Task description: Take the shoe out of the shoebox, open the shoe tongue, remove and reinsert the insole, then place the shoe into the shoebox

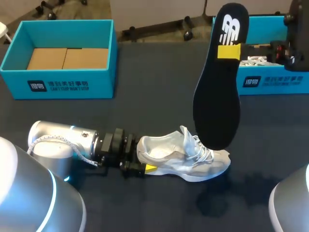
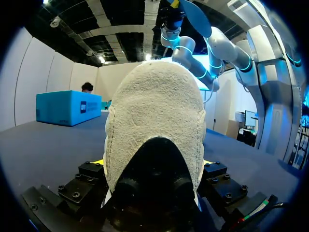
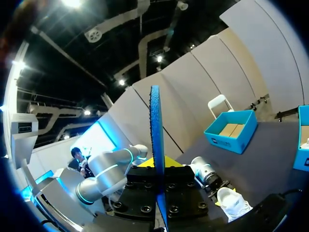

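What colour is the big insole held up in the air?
The insole is black with a white logo; the head view shows it best.

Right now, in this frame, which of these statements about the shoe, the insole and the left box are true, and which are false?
1. The shoe rests sole-down on the table, not in a box. True.
2. The insole sits inside the shoe. False: the right jaws hold it up in the air, clear of the shoe.
3. The left jaws are shut on the shoe's heel. True.
4. The left shoebox holds a shoe. False: only its cardboard floor shows.
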`<state>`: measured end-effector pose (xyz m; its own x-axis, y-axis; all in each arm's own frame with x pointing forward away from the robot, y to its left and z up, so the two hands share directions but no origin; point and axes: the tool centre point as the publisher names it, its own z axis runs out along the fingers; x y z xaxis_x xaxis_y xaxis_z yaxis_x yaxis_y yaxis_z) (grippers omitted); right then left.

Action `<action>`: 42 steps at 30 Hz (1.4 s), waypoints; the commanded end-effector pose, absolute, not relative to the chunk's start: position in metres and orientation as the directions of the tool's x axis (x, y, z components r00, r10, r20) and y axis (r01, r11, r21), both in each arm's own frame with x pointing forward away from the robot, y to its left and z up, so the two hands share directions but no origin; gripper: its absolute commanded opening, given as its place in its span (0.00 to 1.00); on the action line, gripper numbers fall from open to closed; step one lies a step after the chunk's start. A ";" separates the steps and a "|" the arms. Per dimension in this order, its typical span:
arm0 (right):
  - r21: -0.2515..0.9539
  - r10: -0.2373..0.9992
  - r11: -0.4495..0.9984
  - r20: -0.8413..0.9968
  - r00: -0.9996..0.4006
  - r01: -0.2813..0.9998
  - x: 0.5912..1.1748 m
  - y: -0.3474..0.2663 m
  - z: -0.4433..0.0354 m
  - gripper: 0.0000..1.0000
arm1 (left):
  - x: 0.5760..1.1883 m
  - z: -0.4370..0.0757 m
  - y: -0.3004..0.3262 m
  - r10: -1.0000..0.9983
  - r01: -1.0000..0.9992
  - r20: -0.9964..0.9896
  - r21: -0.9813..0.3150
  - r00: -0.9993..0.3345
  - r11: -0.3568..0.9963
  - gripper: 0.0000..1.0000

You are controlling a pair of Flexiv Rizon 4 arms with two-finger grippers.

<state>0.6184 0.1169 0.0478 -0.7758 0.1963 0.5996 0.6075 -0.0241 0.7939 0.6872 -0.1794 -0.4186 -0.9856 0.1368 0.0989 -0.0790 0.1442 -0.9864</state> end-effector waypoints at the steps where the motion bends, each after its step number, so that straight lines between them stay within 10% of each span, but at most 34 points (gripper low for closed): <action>1: 0.793 0.196 -0.022 0.601 -0.775 0.609 0.621 0.119 0.047 0.00 | 0.689 -0.423 -0.178 0.136 -0.065 0.086 -0.986 -0.987 0.153 0.19; 2: 0.793 0.196 -0.022 0.601 -0.775 0.609 0.621 0.119 0.047 0.00 | 0.689 -0.423 -0.177 0.141 -0.064 0.087 -0.986 -0.986 0.156 0.49; 3: 0.793 0.196 -0.022 0.601 -0.775 0.609 0.621 0.119 0.047 0.00 | 0.689 -0.423 -0.176 0.144 -0.068 0.091 -0.985 -0.985 0.157 1.00; 24: 0.793 0.196 -0.022 0.601 -0.775 0.609 0.621 0.119 0.047 0.00 | 0.692 -0.415 -0.144 0.142 -0.061 0.103 -0.961 -0.984 0.271 1.00; 42: 0.793 0.196 -0.022 0.601 -0.775 0.609 0.621 0.119 0.047 0.00 | 0.705 -0.416 -0.101 0.090 -0.009 0.093 -0.743 -0.992 0.669 1.00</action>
